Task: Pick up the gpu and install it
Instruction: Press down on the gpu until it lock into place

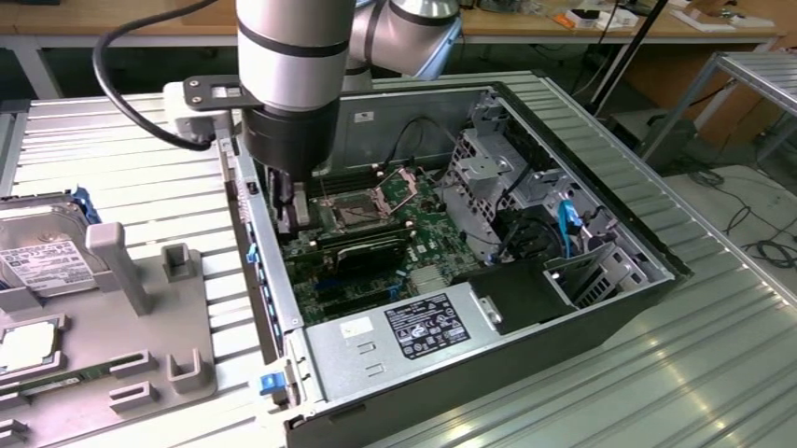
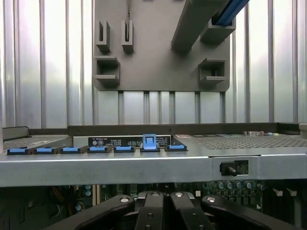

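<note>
The gpu (image 1: 364, 248) is a dark slim card standing on edge across the green motherboard (image 1: 417, 201) inside the open computer case (image 1: 585, 201). My gripper (image 1: 290, 217) reaches down into the case beside the wall on the exterior view's left, over the end of the card nearest that wall. Whether it touches the card I cannot tell. In the wrist view the black fingers (image 2: 152, 211) of the gripper (image 2: 166, 199) lie pressed together, shut, with nothing showing between them, just below the case's metal rear rail (image 2: 144, 167).
A grey fixture tray (image 1: 137, 308) on the exterior view's left carries a silver hard drive (image 1: 37, 257) and a thin memory stick (image 1: 56, 383). In the case are the power supply (image 1: 412, 322), a drive cage (image 1: 492, 173) and the CPU socket (image 1: 361, 213). Blue clips (image 2: 96, 149) line the rail.
</note>
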